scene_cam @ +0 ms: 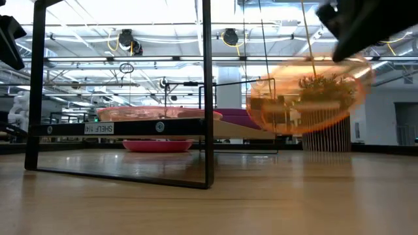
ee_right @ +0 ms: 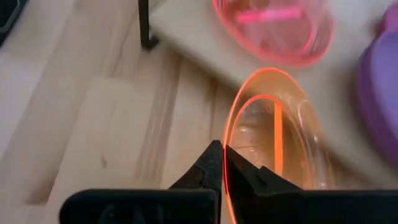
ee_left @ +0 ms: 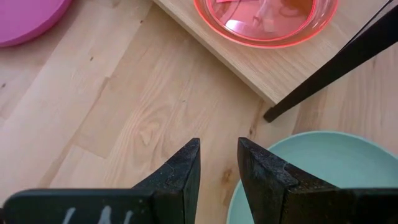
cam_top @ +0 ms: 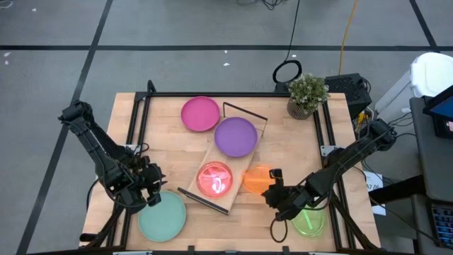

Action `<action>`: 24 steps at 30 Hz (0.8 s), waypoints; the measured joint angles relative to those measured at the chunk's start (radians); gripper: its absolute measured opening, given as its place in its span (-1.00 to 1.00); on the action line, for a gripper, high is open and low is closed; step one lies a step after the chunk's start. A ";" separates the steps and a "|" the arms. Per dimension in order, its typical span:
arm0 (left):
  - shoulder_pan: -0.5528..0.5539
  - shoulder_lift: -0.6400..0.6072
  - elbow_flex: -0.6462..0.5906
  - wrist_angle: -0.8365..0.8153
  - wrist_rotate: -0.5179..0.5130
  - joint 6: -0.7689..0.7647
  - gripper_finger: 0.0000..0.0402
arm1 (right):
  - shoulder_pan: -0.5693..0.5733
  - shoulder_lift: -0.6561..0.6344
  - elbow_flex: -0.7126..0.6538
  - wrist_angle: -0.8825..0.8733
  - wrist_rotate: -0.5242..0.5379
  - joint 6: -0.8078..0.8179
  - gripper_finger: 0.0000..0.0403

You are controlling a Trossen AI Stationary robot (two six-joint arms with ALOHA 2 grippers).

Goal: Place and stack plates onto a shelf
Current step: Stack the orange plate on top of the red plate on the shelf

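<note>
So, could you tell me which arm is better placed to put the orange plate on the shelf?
The right. Its gripper is shut on the orange plate, lifted beside the shelf. The left gripper hovers empty by the mint plate.

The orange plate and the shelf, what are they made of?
The orange plate looks like clear glossy plastic: you can see the plant through it. The shelf looks like pale, smooth wood with visible grain, with thin black frames, probably metal.

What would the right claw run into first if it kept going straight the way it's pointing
Probably the shelf edge near the red plate; the right claw grips the orange plate and points that way, though heights are unclear.
</note>
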 joint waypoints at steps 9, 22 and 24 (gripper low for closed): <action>0.000 0.000 0.000 0.000 0.000 0.002 -0.44 | -0.007 0.000 0.077 0.048 0.071 -0.236 -1.00; 0.000 0.000 0.000 0.000 -0.003 0.006 -0.44 | -0.132 0.079 0.077 0.309 0.009 -0.633 -1.00; 0.000 0.000 0.000 0.000 -0.003 0.006 -0.44 | -0.164 0.102 0.077 0.345 -0.046 -0.654 -1.00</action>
